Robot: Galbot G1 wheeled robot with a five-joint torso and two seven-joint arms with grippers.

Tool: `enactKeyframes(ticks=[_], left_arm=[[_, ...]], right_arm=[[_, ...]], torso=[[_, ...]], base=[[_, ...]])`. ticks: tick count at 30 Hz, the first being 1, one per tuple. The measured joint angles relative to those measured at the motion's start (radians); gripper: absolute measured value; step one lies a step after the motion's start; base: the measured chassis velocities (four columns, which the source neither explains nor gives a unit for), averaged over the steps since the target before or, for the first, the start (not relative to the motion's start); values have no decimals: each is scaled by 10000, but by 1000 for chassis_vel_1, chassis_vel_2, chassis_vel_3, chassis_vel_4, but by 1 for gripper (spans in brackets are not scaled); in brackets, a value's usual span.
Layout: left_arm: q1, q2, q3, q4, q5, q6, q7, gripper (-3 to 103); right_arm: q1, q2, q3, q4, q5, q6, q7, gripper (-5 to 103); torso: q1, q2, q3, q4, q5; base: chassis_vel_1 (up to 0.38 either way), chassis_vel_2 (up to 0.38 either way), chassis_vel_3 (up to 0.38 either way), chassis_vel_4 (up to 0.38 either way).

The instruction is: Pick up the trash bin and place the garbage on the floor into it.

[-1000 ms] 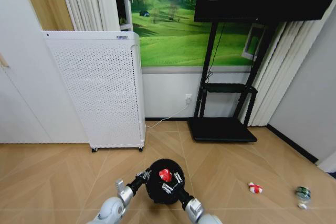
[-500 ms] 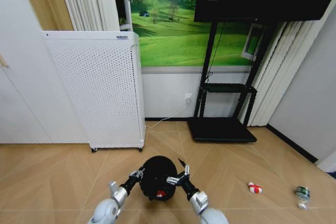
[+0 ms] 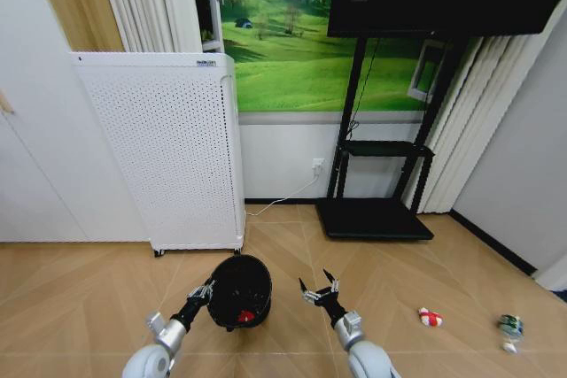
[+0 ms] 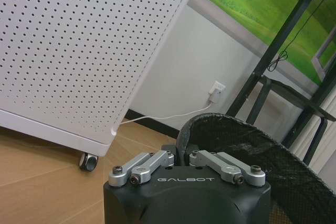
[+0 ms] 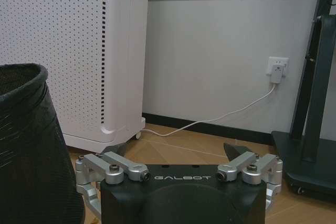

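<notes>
Trash bin (image 3: pixel 240 291) clamped at its rim by left gripper (image 3: pixel 203 290); right gripper (image 3: pixel 320 290) beside bin, fingers apart, empty.

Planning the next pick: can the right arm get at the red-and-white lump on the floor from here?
Probably yes. The right gripper is open and empty, and bare floor lies between it and the lump. The left gripper holds the bin.

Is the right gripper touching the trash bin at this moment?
Apart. In the head view bare floor shows between the open right gripper and the trash bin, whose rim the left gripper grips.
</notes>
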Motion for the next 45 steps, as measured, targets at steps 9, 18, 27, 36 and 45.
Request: enactKeyframes(ticks=[9,18,27,36,45], left_arm=[[227,-68,-78,-435,64,14,-84,7],[386,-30,-166,-810,22,76,-211,7],[477,-91,-162,-1038,17,106,-225,7],[334,-290,-215,-848,381,82,-1487,7],[-187,-475,-846,-570,736,-357,-3416,7]], right_arm=[[-55,-106,25,83,-132,1,-71,100],[-82,-104,131,24,-307,140,-78,100],[-66,14,147,-200,-385,360,-23,100],[0,132,248,-342,-384,434,512,100],[164,98,267,-1173,-734,204,493,100]], torso=[[1,0,2,-3,10],[0,0,0,-2,7],[1,0,1,-1,-5],[1,0,2,-5,7],[0,0,0,2,-1]], base=[[-157,-136,136,148],[-253,-238,245,259],[-354,-343,337,356],[-297,-266,264,248],[47,10,-17,-24]])
